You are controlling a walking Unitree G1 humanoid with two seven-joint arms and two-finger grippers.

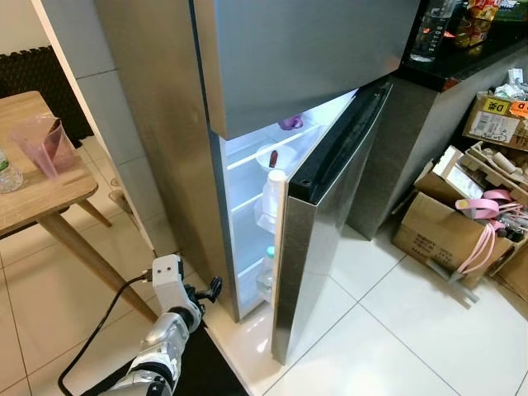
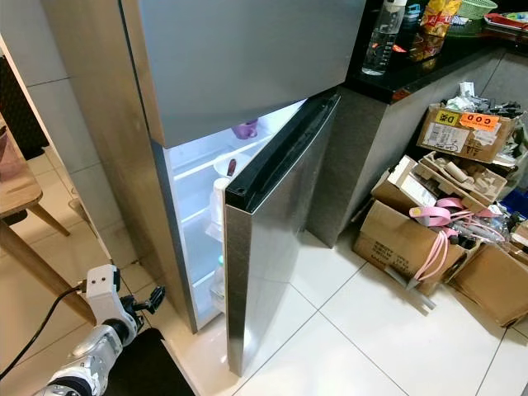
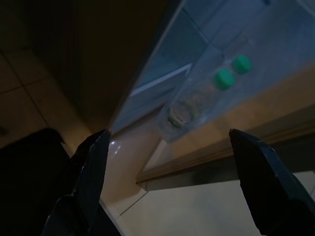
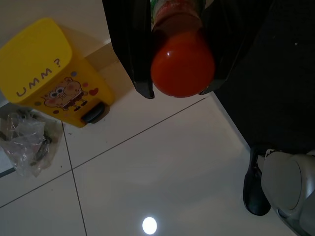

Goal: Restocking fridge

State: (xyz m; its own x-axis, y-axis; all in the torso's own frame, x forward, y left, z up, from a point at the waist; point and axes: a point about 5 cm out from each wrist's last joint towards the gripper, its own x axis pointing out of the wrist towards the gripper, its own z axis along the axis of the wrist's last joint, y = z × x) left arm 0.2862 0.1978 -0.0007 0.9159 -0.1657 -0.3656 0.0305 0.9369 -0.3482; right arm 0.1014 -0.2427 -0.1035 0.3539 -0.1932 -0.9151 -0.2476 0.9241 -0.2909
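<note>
Fridge (image 1: 165, 124) lower door (image 1: 330, 214) is ajar, interior lit. Inside: a purple cup (image 1: 290, 122) on the top shelf, a white bowl (image 1: 275, 155) one shelf down with something dark red in it. Door rack carries a tall white container (image 1: 272, 198) up top and a green-capped bottle (image 1: 266, 272) in the lowest bin; the left wrist view shows two green caps (image 3: 233, 72) side by side in that clear bin.

Left gripper (image 1: 208, 290) is low by the floor, just outside the open edge of the fridge compartment, fingers (image 3: 91, 162) spread apart, nothing between them.

Right gripper (image 4: 177, 54) points down at the white tile floor (image 4: 162, 167), clamped on a bottle with a red cap (image 4: 182, 64), cap end facing the camera. Beneath it sit a yellow cartoon pedal bin (image 4: 49, 73) and a crumpled clear plastic bag (image 4: 27, 140) just beside it.

Wooden surface (image 1: 41, 181) to the left holds a pink pitcher (image 1: 45, 144). Black counter (image 1: 462, 58) to the right carries a clear bottle (image 1: 425, 33) and snack packs. Open cardboard boxes (image 1: 462, 214) stuffed with clutter sit on the floor below it.
</note>
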